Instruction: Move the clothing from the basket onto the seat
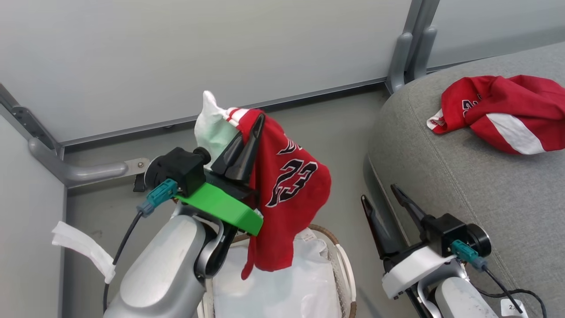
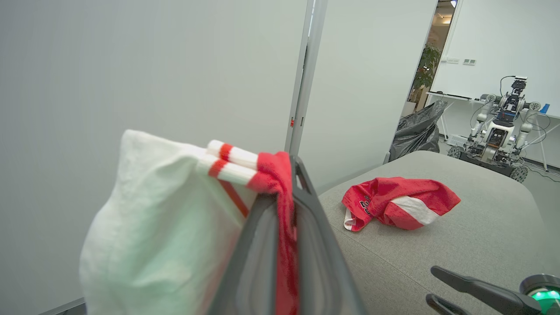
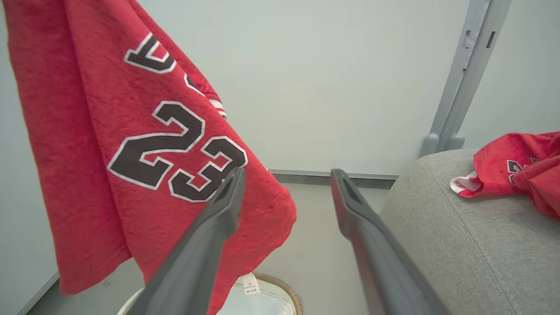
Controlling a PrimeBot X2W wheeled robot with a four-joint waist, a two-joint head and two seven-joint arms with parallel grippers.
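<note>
Left end effector (image 1: 252, 132) is raised above the basket (image 1: 348, 274), its two fingers pressed together on a fold of the red jersey (image 1: 291, 194). The left wrist view confirms it: red fabric with white-and-red striped trim is clamped between the closed fingers (image 2: 306, 205). The jersey hangs free below the grip, the number 23 facing the head camera, and its lowest corner dangles over the basket's tan rim. A bunch of white cloth (image 1: 214, 126) stands up beside the same fingers; I cannot tell whether it is caught in the grip or part of the garment.

A white sheet (image 1: 273, 287) lies in the basket, which stands on the floor (image 1: 348, 145) beside the seat (image 1: 463, 176).

Right end effector (image 1: 379, 194) hangs low near the seat's left edge, fingers spread wide apart with nothing between them. The right wrist view shows the gap between its fingers.

A second red garment (image 1: 499, 110) lies crumpled on the seat, well apart from both arms.
</note>
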